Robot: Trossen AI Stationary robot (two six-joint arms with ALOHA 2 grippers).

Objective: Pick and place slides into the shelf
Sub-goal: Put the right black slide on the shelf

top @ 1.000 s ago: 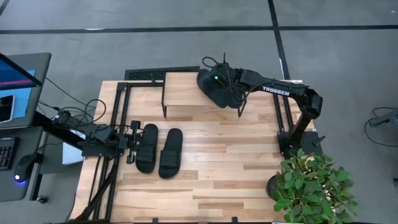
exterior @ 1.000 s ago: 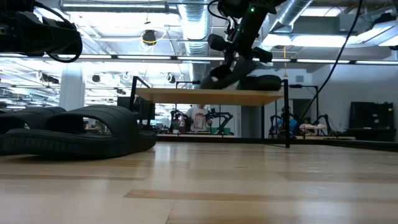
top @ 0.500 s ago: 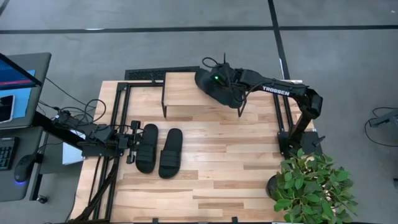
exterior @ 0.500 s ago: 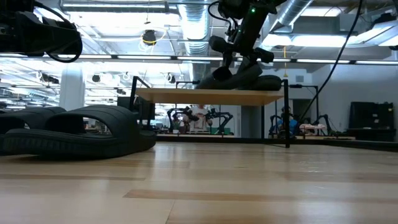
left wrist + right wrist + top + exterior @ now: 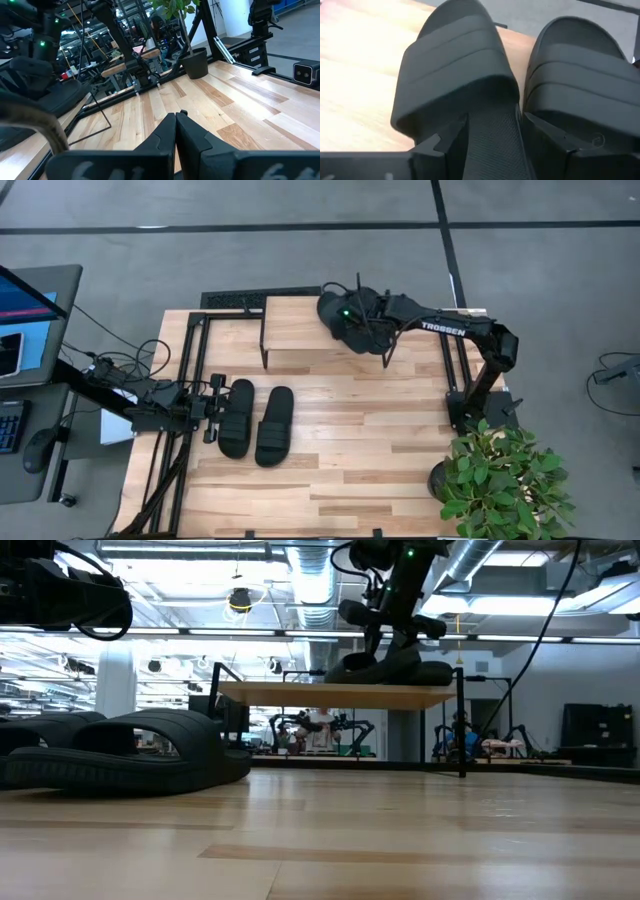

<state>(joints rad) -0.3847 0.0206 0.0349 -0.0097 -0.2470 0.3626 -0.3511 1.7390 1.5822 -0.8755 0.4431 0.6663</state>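
Observation:
The shelf (image 5: 295,330) stands at the table's far side. Two black slides lie side by side on its right end. My right gripper (image 5: 492,125) reaches over that end, its fingers on either side of one slide's edge. The other slide (image 5: 575,65) lies next to it. In the low view that slide (image 5: 385,670) lies flat on the shelf top (image 5: 330,695). Two more slides (image 5: 235,418) (image 5: 273,425) rest sole-down on the table. My left gripper (image 5: 212,410) waits shut just left of them. My right gripper holds the slide by its heel end (image 5: 492,135), one edge of the sole between the fingers (image 5: 452,135). The fingers come slanting down from the table's right side. The slide rests flat on the shelf top, beside the other slide.
A potted plant (image 5: 500,475) stands at the table's near right corner by the right arm's base. Black frame rails (image 5: 190,370) run along the table's left side. Bare wood (image 5: 370,430) lies between the table slides and the plant. The shelf's left half (image 5: 290,320) shows bare wood.
My right gripper has lowered the slide. A second ago it hung tilted over the shelf's right end, one end low. Now it lies flat on the shelf top next to the other slide.

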